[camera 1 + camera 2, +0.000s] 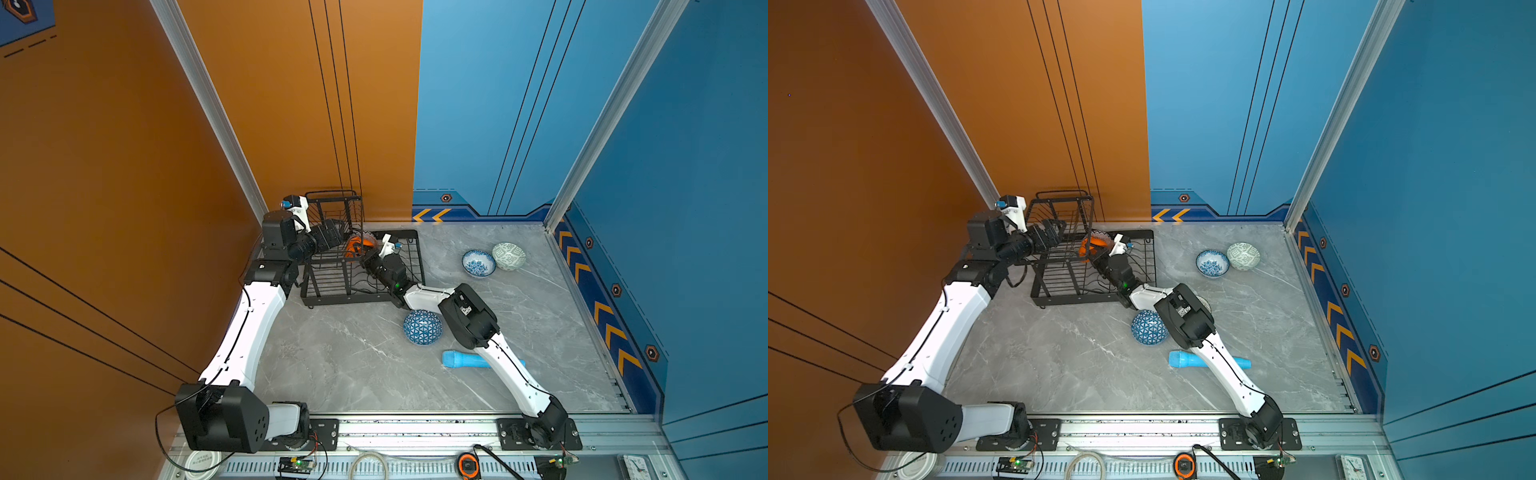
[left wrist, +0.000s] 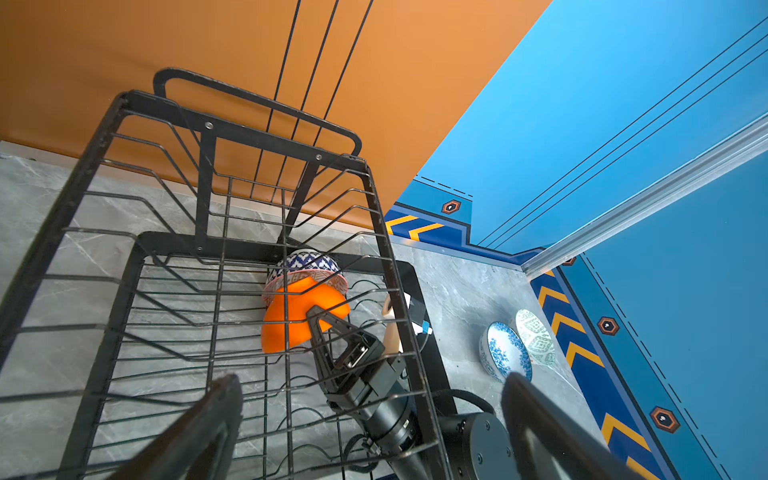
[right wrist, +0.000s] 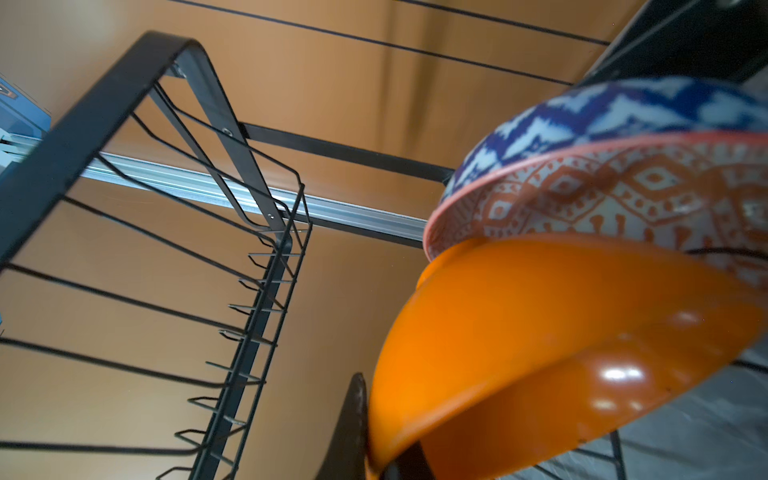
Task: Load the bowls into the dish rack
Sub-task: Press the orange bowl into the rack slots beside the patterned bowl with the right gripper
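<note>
Right gripper [image 2: 323,319] clamped on the rim of the plain orange bowl [image 2: 297,320], reaching in low across the dish rack [image 1: 349,300]. The bowl stands on edge over the rack's lower tray, tilted, leaning toward the orange-white diamond bowl [image 2: 309,277] that is already standing there. The rim grip looks chosen so the bowl goes in upright among the wavy dividers rather than flat. In the right wrist view the two bowls sit nested close, touching or nearly so. Cannot tell whether the orange one bears on the wires yet.

Left gripper [image 1: 334,235] spread wide, holding nothing, up at the raised basket. Judged parked there to keep clear of the right arm's work.

On the marble table [image 1: 332,374]:
- blue triangle bowl [image 1: 422,327], upside down just beside the right forearm
- white-blue floral bowl [image 1: 478,262] and pale green patterned bowl [image 1: 508,256], side by side toward the far right corner
- light blue cylinder [image 1: 457,359], lying partly under the right arm, no part of the job

Judgement: two bowls at the rack, release of the orange one pending, at least three more to fetch
</note>
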